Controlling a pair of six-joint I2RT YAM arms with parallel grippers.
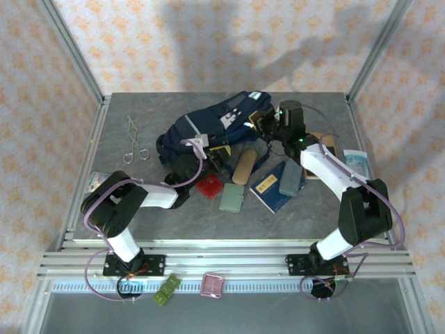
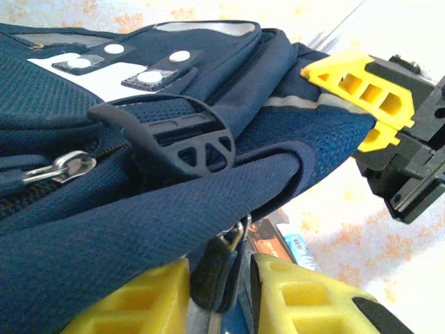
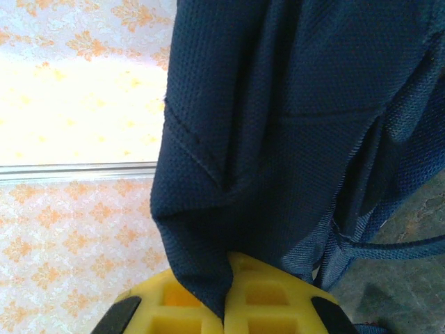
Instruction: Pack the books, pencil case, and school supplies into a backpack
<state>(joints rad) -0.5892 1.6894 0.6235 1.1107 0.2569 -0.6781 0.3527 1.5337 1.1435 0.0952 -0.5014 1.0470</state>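
Closest to our wrists, the backpack lies mid-table between both grippers. Our right gripper is pressed together on a fold of navy fabric at its far right end. Our left gripper narrowly straddles a dark pull tab on its near edge; we cannot tell whether it pinches. Just in front lie the blue book, pencil case, grey slab, green case and red case.
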